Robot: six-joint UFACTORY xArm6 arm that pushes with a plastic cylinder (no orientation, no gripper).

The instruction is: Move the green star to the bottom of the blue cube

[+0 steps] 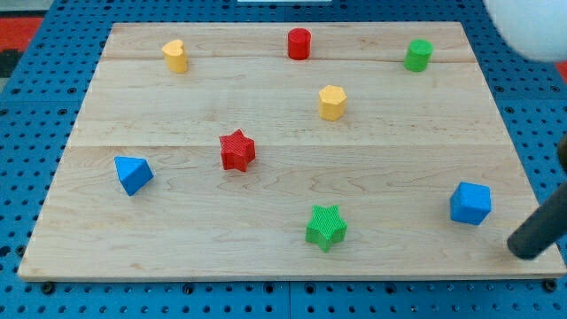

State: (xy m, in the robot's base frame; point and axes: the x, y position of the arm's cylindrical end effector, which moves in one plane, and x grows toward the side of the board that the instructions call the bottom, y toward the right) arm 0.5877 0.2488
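We see the green star (326, 227), ridged and bright, lying near the bottom edge of the wooden board (266, 124), well to the view's left of the blue cube (469, 203). Our rod carries no claw, and my tip (529, 248) rests just right of and below the cube. The rod's upper length is cut off at the view's right edge, and no writing shows.

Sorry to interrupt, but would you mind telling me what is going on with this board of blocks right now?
My tip rests near the board's right edge at the view's bottom right, just right of the blue cube and touching no block. The job is to push the green star to below that cube. The star sits to the cube's left and slightly lower, with bare wood between them, so that move is not yet done.
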